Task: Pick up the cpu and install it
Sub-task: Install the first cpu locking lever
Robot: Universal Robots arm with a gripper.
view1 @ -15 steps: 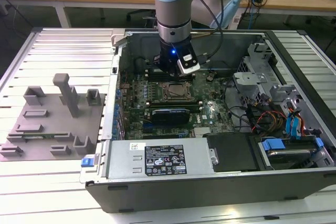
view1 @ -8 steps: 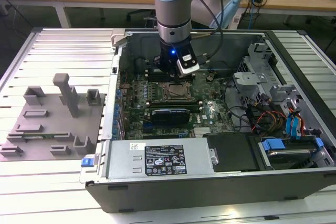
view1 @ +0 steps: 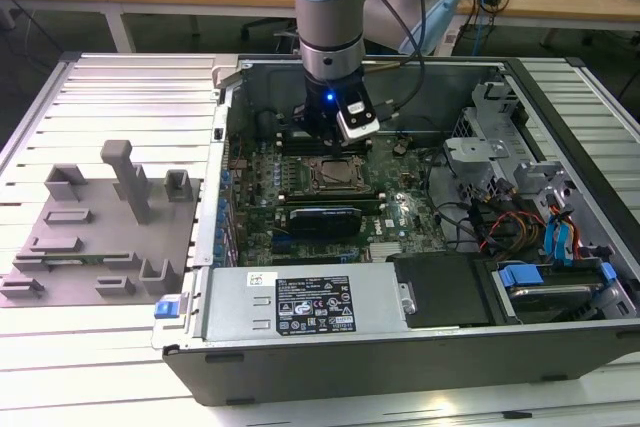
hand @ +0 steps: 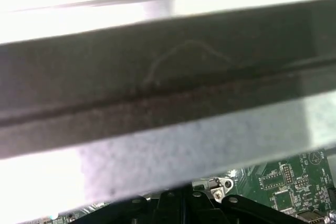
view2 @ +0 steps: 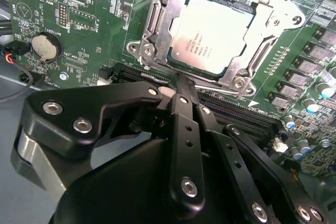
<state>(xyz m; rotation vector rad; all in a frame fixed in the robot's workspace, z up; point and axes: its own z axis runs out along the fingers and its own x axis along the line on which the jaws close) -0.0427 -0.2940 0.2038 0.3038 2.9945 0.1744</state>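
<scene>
cpu already sits flat in the socket frame, so placement looks done. gripper is just beside the socket edge, fingers closed together, holding nothing, clear of the chip. memory slots run right under the fingers; coin cell off to one side. case wall close behind the tool.

Bright, even overhead light; glare whitens the ribbed worktop. First wrist view is blurred and overexposed; second wrist view is sharp.
</scene>
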